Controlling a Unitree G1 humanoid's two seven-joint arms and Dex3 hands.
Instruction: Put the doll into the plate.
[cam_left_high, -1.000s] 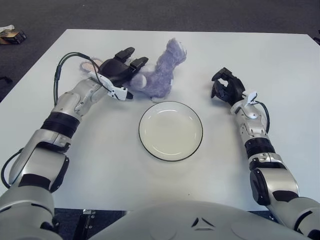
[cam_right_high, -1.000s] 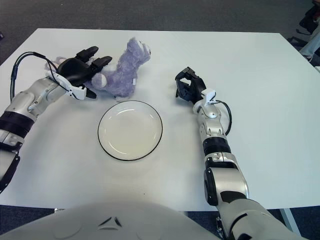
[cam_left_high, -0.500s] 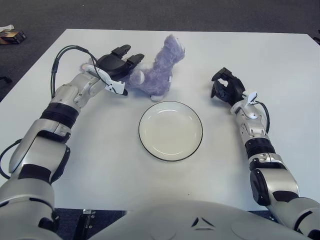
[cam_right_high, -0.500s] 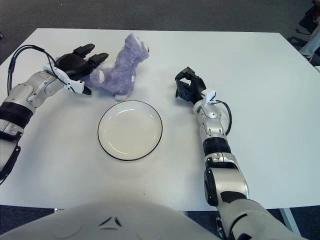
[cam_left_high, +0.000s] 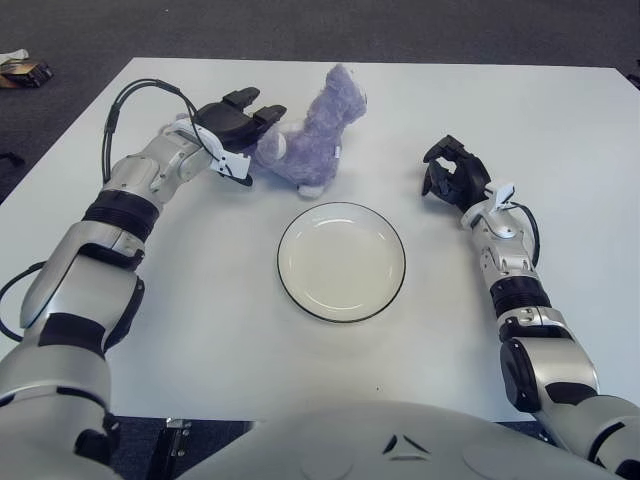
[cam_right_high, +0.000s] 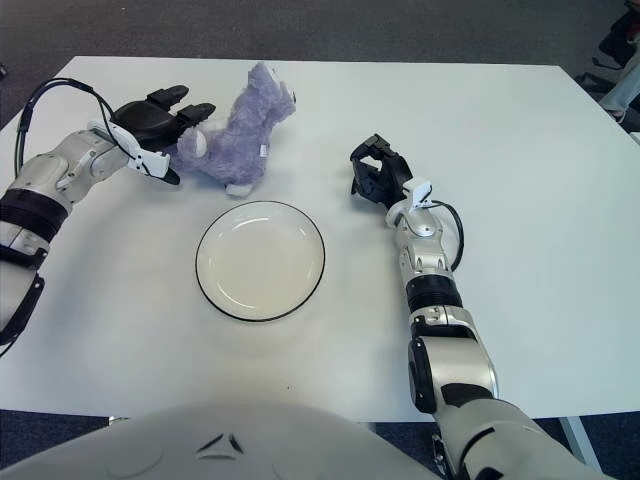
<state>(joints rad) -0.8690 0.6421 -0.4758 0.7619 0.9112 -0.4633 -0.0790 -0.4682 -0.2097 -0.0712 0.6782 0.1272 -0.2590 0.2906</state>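
Observation:
The purple plush doll lies on the white table, just beyond the plate, with its head pointing to the far side. The white plate with a dark rim sits mid-table and holds nothing. My left hand is at the doll's left end. Its fingers are stretched out flat against the doll's rear, and the thumb sits low beside it, not closed around the plush. My right hand shows right of the plate with its fingers curled and nothing in them.
The white table spreads wide to the far right and near the front edge. A black cable loops off my left forearm. Dark carpet lies beyond the table, with a small object on the floor at far left.
My left hand has slid left and toward the far side, off the top of the doll to its rear end. The doll shifted slightly the same way. The right hand has not moved.

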